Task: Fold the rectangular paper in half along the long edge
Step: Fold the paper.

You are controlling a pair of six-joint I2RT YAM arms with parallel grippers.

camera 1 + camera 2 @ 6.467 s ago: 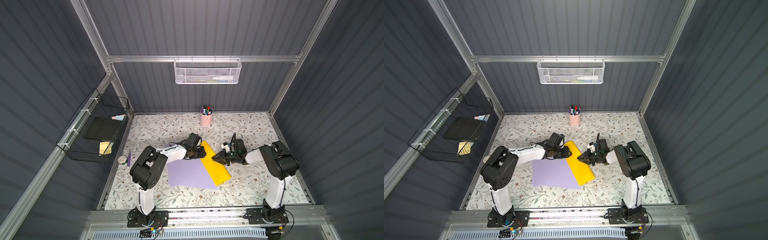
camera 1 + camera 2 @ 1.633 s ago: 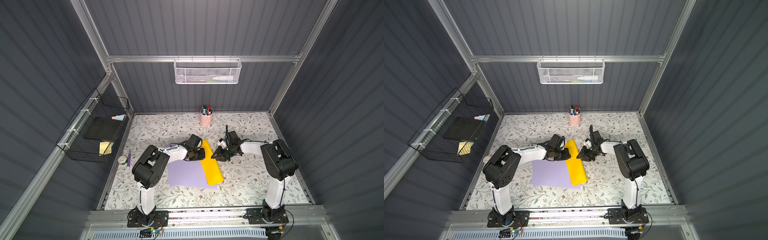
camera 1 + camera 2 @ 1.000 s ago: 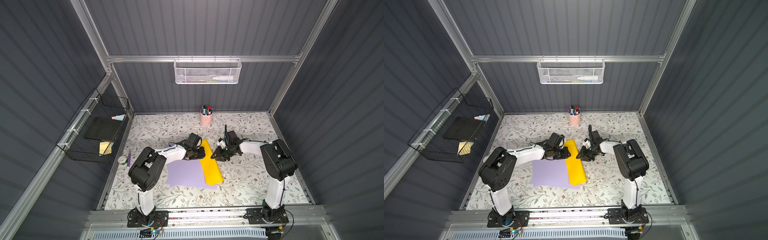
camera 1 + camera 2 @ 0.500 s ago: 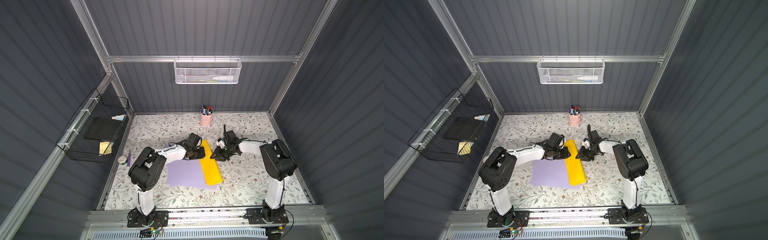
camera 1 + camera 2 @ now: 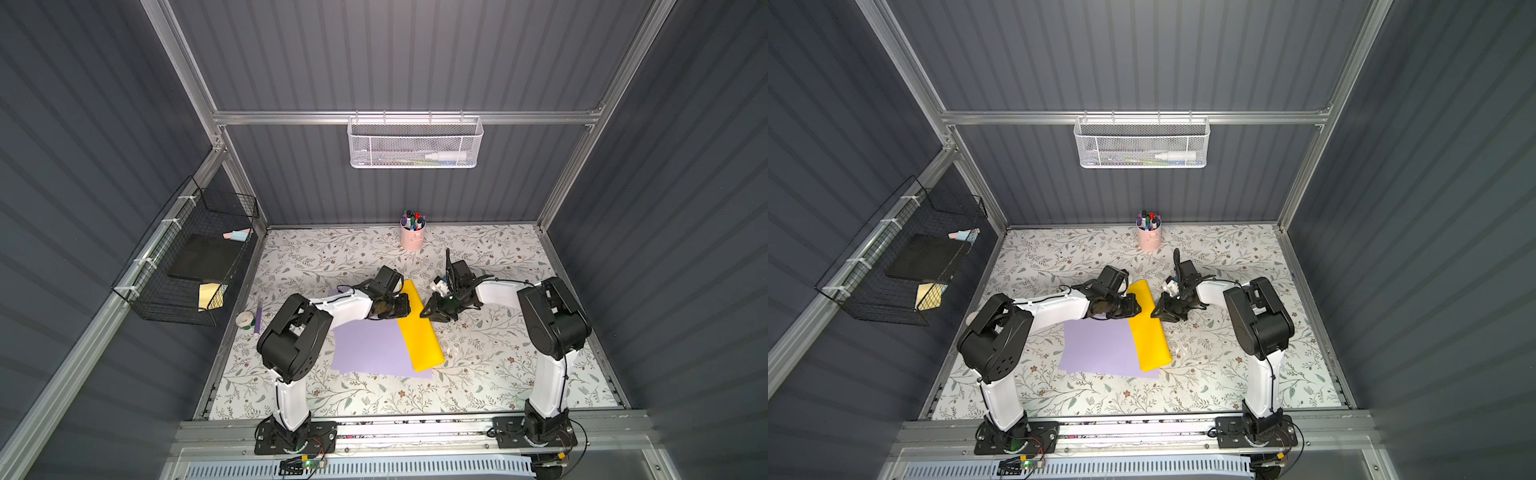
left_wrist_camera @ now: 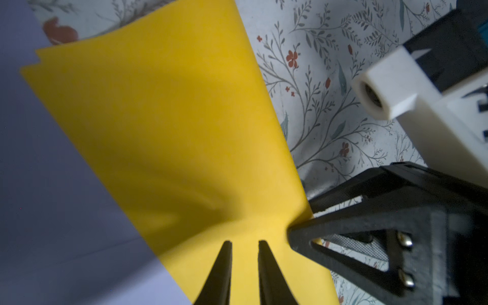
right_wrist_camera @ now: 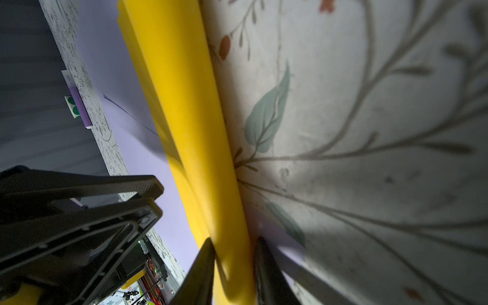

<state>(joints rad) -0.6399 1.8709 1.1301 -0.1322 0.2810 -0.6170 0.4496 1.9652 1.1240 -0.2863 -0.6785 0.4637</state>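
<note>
The yellow paper [image 5: 419,328] [image 5: 1148,328] lies folded lengthwise on the floral table, its left part overlapping a lavender sheet [image 5: 370,349]. The fold is still a rounded bulge along the right side [image 7: 190,132]. My left gripper [image 5: 402,307] [image 6: 244,241] rests tips-down on the upper layer near the far end, jaws a narrow gap apart with nothing between them. My right gripper [image 5: 426,312] [image 7: 233,239] meets the fold from the right at that same end. Its two fingers straddle the bulge and press it, and the paper dimples at one fingertip [image 6: 293,232].
A pink pen cup [image 5: 411,239] stands at the back of the table. A tape roll [image 5: 245,319] and a purple marker [image 5: 257,318] lie at the left edge. A black wire basket [image 5: 187,266] hangs on the left wall, a white mesh basket [image 5: 415,143] on the back wall.
Since the earliest frames my right gripper has turned, its fingertips staying at nearly the same place, and the yellow strip now lies narrower and straighter. Over the last second almost nothing moves.
</note>
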